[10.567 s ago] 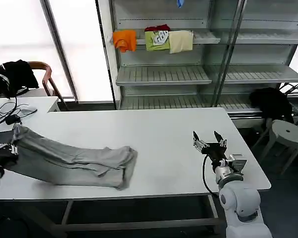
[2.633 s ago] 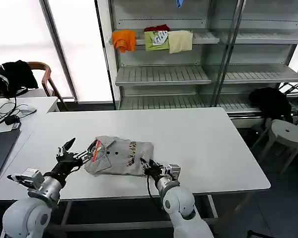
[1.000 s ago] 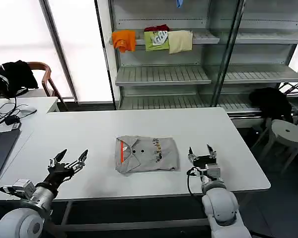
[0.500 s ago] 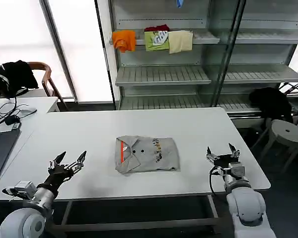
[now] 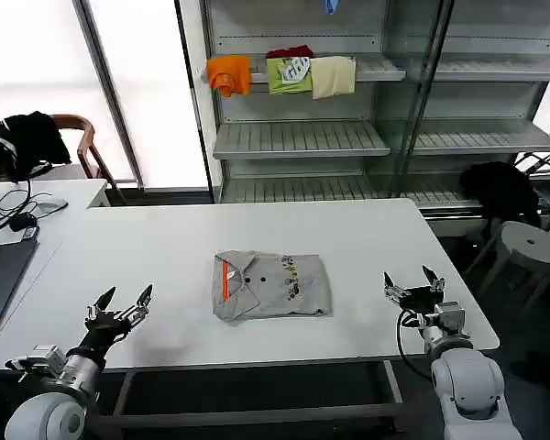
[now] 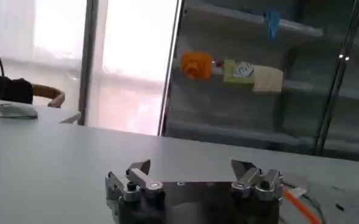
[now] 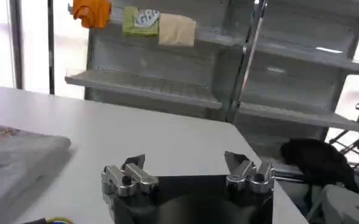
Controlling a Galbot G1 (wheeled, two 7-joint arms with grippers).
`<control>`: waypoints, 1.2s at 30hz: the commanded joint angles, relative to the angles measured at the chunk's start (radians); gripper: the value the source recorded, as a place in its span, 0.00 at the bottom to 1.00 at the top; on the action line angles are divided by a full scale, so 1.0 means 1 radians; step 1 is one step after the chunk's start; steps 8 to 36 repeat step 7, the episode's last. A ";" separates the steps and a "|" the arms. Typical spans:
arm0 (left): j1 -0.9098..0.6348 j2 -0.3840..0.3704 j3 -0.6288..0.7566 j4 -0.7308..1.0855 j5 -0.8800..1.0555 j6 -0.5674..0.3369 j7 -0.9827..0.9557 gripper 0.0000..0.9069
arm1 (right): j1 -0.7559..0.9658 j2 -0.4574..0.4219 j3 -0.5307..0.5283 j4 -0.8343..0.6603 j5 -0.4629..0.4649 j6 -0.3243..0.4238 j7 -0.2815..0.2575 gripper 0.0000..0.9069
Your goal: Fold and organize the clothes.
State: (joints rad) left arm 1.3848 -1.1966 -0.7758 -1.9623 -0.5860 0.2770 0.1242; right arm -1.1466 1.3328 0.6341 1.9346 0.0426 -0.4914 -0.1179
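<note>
Head view: my left gripper [image 5: 120,302] hovered over the near left part of the white table [image 5: 165,247], fingers spread wide, nothing in them. My right gripper [image 5: 414,283] sat over the near right edge of the table, fingers also wide apart and empty. The folded grey shirt [image 5: 271,285] lay flat in the middle of the table between the two grippers, well apart from both, orange-red collar strip [image 5: 224,278] on its left side, small multicoloured print [image 5: 291,278] near its centre. Behind the table stood a metal shelf unit [image 5: 302,137]; on its upper shelf were an orange garment [image 5: 230,74], a green garment [image 5: 291,74] and a cream garment [image 5: 334,76] side by side. A wooden chair with black clothing [image 5: 32,137] was at far left, a grey stool [image 5: 530,246] at right.

Left wrist view: my left gripper [image 6: 195,173] fingertips stood far apart with only tabletop between them. An orange-red strip and a bit of grey shirt [image 6: 344,201] showed just past one finger, not touching it. The shelf unit with the orange garment [image 6: 195,63] was in the background.

Right wrist view: my right gripper [image 7: 188,168] was wide open and held nothing. The edge of the grey shirt [image 7: 17,161] lay on the table off to the side, apart from the fingers. Black clothing [image 7: 318,159] sat beyond the table corner.
</note>
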 commanded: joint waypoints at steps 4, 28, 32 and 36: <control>0.000 0.005 0.004 0.035 0.012 -0.057 0.002 1.00 | -0.006 -0.009 0.005 0.003 0.030 0.020 -0.011 1.00; -0.001 0.010 0.007 0.038 0.024 -0.072 0.000 1.00 | -0.010 -0.005 -0.004 0.007 0.044 0.018 -0.001 1.00; -0.001 0.010 0.007 0.038 0.024 -0.072 0.000 1.00 | -0.010 -0.005 -0.004 0.007 0.044 0.018 -0.001 1.00; -0.001 0.010 0.007 0.038 0.024 -0.072 0.000 1.00 | -0.010 -0.005 -0.004 0.007 0.044 0.018 -0.001 1.00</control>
